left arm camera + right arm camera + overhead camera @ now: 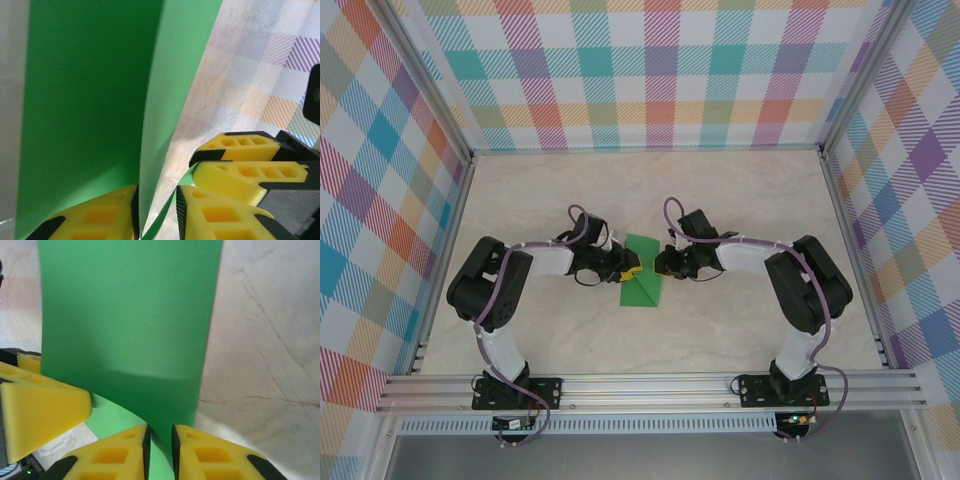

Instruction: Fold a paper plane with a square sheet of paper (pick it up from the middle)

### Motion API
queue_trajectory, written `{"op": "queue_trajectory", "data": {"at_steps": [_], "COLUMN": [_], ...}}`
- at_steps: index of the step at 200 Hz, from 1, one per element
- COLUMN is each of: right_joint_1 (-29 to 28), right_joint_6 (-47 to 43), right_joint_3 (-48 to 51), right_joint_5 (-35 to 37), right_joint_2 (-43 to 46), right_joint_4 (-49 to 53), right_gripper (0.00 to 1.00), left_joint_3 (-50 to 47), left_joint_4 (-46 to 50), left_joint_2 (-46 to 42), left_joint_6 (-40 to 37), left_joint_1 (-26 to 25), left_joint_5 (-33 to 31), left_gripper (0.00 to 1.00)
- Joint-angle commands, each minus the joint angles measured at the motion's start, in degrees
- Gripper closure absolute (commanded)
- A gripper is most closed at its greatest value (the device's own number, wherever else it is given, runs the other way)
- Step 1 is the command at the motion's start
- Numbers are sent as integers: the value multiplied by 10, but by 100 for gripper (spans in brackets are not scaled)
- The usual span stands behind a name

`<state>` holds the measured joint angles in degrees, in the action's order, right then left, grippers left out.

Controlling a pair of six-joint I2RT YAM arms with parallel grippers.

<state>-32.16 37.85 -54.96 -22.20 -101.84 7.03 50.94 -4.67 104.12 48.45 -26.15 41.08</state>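
Sheet of paper (640, 275) (90, 100) (130, 315): one, bright green, at the middle of the table and directly between the two grippers. From above it is a narrow angular shape, not a flat square.
Crease: one. In the left wrist view a darker panel and a lighter panel meet along a long line running down toward the fingers.
Left gripper (628, 268) (156, 200): one, at the sheet's left side. Its two yellow fingers stand apart, with the paper's edge between them, close to one pad. Bare table shows in the rest of the gap, so it is not pinching.
Right gripper (660, 265) (160, 432): one, at the sheet's right side. Its jaws are a narrow slot apart, green paper fills the slot, and the pads are not closed tight.
Neighbouring fingers: the right gripper's fingers (240, 170) show in the left wrist view, and the left gripper's fingers (45, 400) in the right wrist view, just beside the paper.
Arms: two, elbows out, wrists bent inward to face each other.
Table (740, 200): one, pale marbled.
Walls (660, 70): three, pastel checked.
Rail (650, 385): aluminium, along the near edge, carrying both bases.
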Motion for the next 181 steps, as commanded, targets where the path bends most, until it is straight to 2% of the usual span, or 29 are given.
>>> {"op": "queue_trajectory", "data": {"at_steps": [1,30,67,92,113,142,181], "right_joint_1": [10,17,24,24,25,25,26], "right_joint_6": [19,36,45,36,47,52,51], "right_joint_3": [-4,2,-17,-29,-30,-15,-17], "right_joint_5": [-5,28,74,119,159,196,247], "right_joint_2": [40,94,143,175,216,276,315], "right_joint_4": [27,53,119,162,189,206,237], "right_gripper": [70,49,35,28,21,15,9], "left_joint_3": [17,26,43,64,109,198,326], "left_joint_4": [5,13,54,124,240,428,608], "left_joint_2": [5,5,-12,-47,-83,-117,-114], "left_joint_6": [-47,-78,-122,-162,-204,-284,-322], "left_joint_1": [-9,-11,-15,-21,-23,-33,-42], "left_joint_5": [10,8,-14,-52,-90,-222,-433], "left_gripper": [77,84,93,95,95,95,95]}}
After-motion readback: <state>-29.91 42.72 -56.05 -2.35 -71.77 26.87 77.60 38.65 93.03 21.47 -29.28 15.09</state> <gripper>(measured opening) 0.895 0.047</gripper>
